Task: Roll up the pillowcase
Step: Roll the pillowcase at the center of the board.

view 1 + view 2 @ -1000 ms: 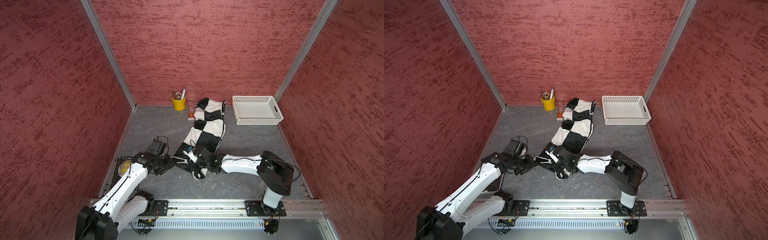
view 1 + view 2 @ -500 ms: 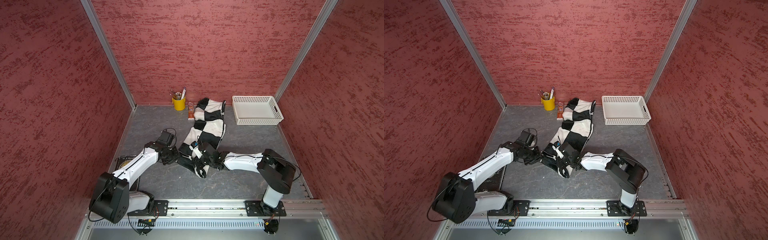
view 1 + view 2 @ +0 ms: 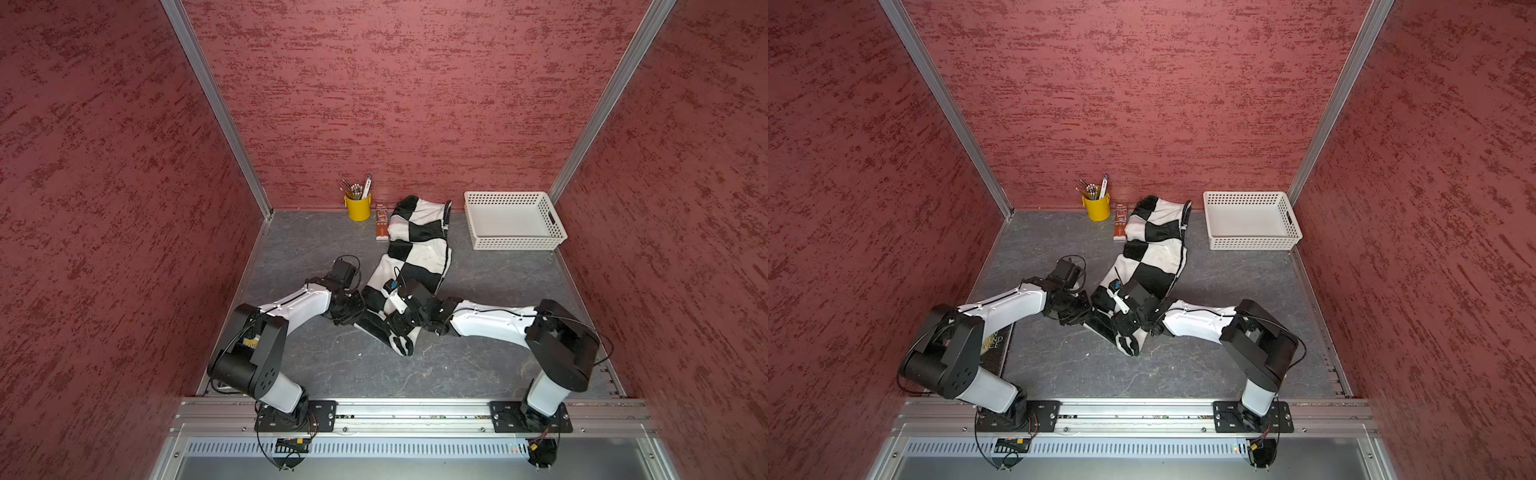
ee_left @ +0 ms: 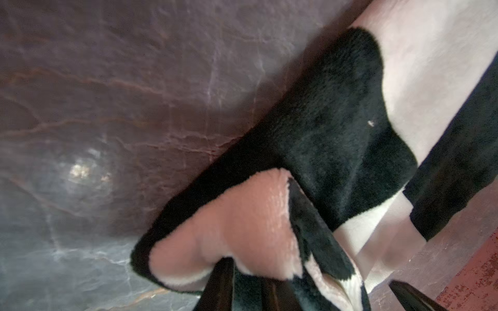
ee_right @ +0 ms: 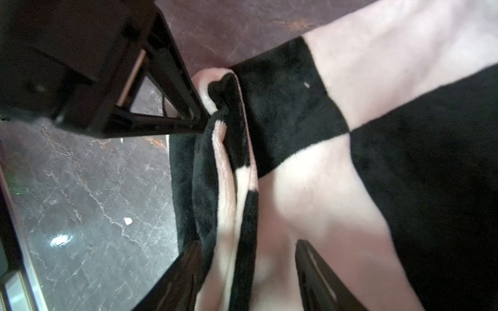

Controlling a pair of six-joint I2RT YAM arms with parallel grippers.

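Observation:
The black-and-white checkered pillowcase lies stretched from the back wall toward the middle of the grey floor, its near end folded over in layers. My left gripper is shut on the pillowcase's near left corner, with plush cloth bunched between its fingers. My right gripper is open and sits over the folded edge; its fingers stand apart on either side of the fold. In the right wrist view the left gripper pinches the corner.
A yellow cup of pencils and a small orange box stand by the back wall, left of the cloth. A white perforated basket sits at the back right. A book lies under the left arm. Red walls enclose three sides.
My left arm reached right to the cloth's near corner and closed on it. My right gripper, shut on the fold before, has opened. The near end shifted slightly.

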